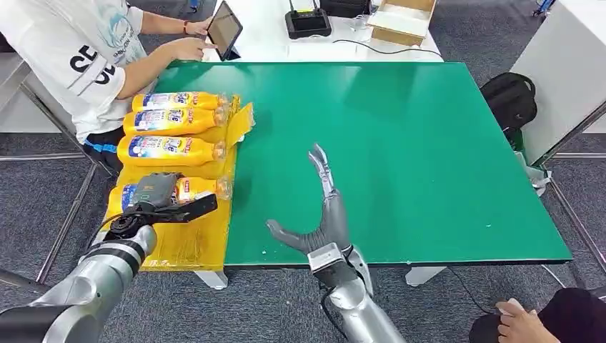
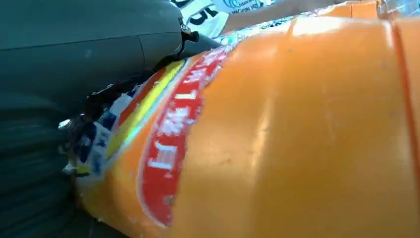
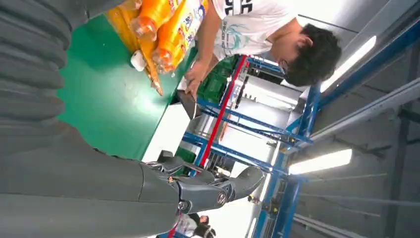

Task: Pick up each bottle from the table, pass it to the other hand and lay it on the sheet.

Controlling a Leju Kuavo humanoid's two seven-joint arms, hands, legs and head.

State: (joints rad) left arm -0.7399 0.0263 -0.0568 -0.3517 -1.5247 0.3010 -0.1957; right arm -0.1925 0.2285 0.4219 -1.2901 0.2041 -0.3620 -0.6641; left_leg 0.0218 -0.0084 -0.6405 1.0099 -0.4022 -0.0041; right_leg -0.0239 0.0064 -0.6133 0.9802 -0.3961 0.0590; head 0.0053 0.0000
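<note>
Four bottles (image 1: 171,121) lie on the sheet (image 1: 187,241); left hand (image 1: 159,194) grasps the nearest, right hand (image 1: 323,214) splayed, holding nothing

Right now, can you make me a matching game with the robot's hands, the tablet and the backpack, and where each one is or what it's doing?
Things:
1. silver robot left hand
2. silver robot right hand
3. dark flat tablet
4. black backpack

Places or states:
A. on the floor beside the green table
B. wrapped over an orange plastic bottle on the yellow sheet
C. propped on the white table, a person's hand touching it
D. fingers spread, holding nothing

Pairs: 1-B, 2-D, 3-C, 4-A
</note>
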